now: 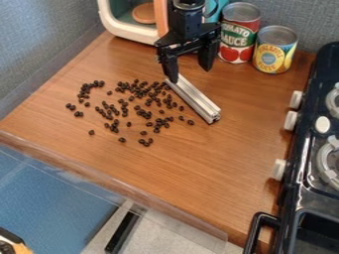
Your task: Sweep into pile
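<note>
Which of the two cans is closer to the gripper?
The taller, red-and-green can; the shorter, yellow-and-blue can stands farther from the gripper, nearer the stove.

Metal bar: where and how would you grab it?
I'd take the metal bar around mid-length, coming straight down from above, with the gripper turned so it closes across the narrow width. The bar lies flat and slanted, long and straight, so its two parallel long sides should give the best hold. Watch the dark beans scattered off its left side in the view.
</note>
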